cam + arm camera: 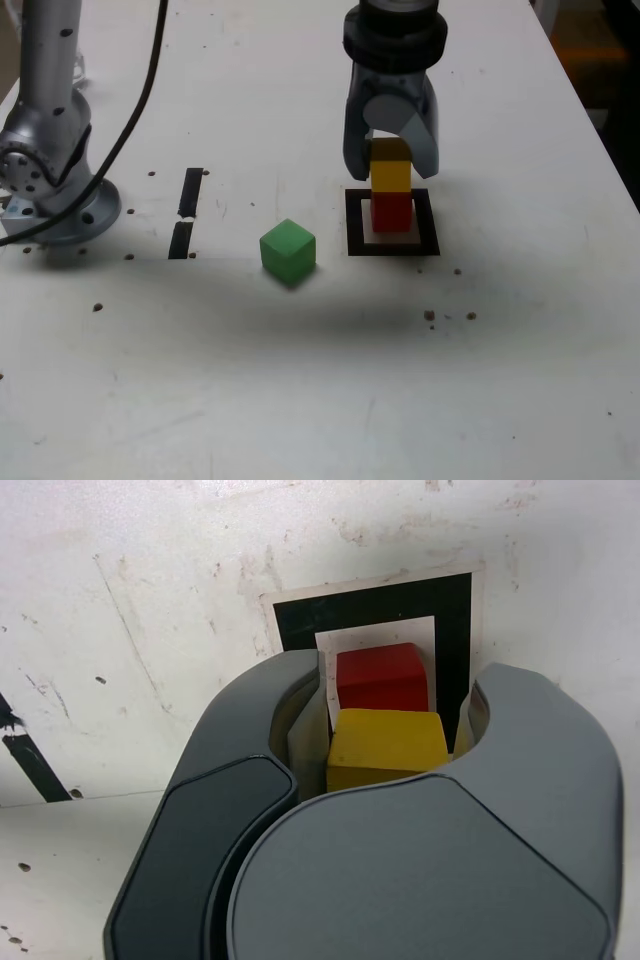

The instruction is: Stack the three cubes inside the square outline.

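jaws around yellow cube (391,175) atop red cube (392,212)

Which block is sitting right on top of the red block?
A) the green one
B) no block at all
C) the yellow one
C: the yellow cube rests on the red cube inside the square outline, between the jaws of the tool, while the green cube sits alone on the table, to the exterior view's left.
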`<control>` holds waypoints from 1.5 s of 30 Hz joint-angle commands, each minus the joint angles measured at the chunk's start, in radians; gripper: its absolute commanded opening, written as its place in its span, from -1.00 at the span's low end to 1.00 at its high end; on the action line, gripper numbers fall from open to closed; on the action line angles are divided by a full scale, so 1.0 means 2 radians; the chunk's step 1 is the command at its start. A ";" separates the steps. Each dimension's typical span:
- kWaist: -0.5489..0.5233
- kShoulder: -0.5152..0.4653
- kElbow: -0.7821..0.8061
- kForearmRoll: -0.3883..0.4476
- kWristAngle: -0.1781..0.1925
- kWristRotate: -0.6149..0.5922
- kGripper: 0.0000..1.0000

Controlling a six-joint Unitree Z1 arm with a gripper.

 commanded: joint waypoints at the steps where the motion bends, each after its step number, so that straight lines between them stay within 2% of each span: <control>1: 0.001 0.004 -0.001 -0.003 0.001 0.001 -0.28; 25: 0.009 0.020 0.009 -0.024 0.006 0.001 0.01; 35: 0.009 0.019 0.014 -0.024 0.002 0.001 0.27; 45: 0.009 0.018 0.017 -0.030 0.001 0.001 0.38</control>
